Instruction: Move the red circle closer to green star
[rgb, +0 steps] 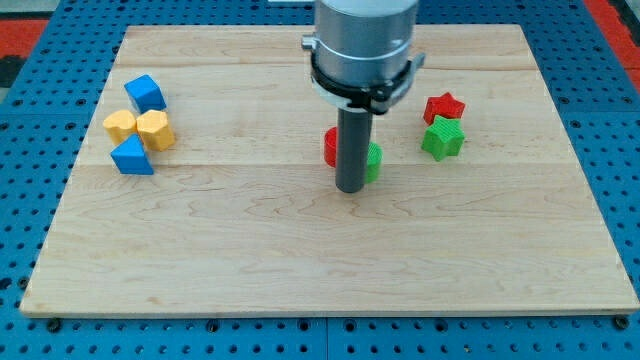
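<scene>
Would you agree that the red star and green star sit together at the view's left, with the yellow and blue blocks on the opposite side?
Not quite: the camera view shows the red star and green star together at the view's right, with the yellow and blue blocks on the left.

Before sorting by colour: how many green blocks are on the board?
2. A green star at the view's right, below the red star; another green block mostly hidden behind my tip, shape unclear.
</scene>
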